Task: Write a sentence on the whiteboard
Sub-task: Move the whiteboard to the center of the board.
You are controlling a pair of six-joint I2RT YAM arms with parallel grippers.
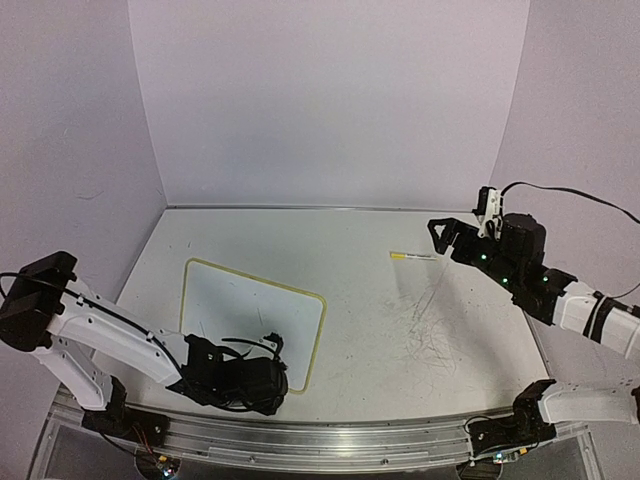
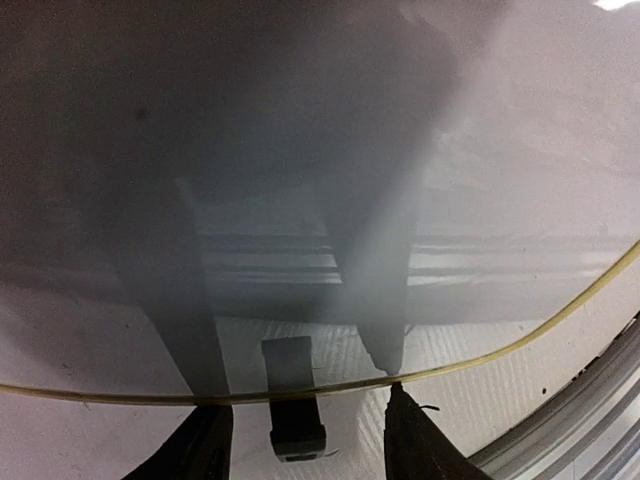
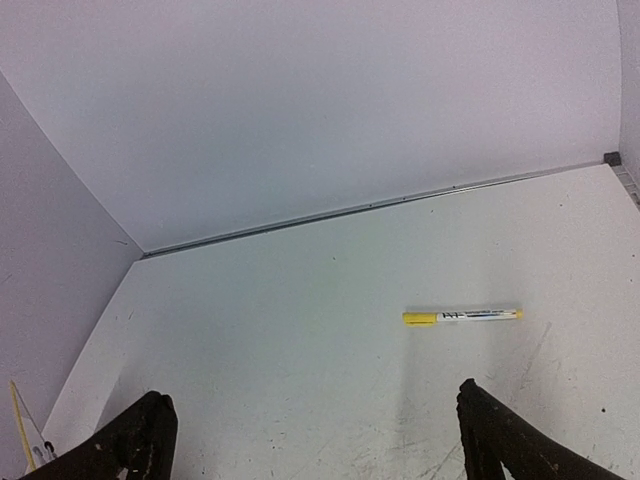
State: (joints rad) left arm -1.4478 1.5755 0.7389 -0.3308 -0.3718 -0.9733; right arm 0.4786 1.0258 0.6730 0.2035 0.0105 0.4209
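Observation:
The whiteboard (image 1: 250,305) lies flat on the left of the table, white with a thin pale-yellow rim. No sentence shows on it; its surface looks blank. My left gripper (image 1: 268,360) is low at the board's near edge. In the left wrist view it (image 2: 305,450) is open, its fingers (image 2: 415,440) on either side of a black clip foot (image 2: 296,428) at the rim (image 2: 130,393), with nothing held. My right gripper (image 1: 441,236) is open and empty above the right side of the table, with the pen ahead of it.
A thin white pen with a yellow cap (image 1: 413,257) lies alone on the table at the right, also in the right wrist view (image 3: 462,316). Grey scratches (image 1: 430,330) mark the tabletop. A metal rail (image 1: 330,445) runs along the near edge. Walls close in the back and sides.

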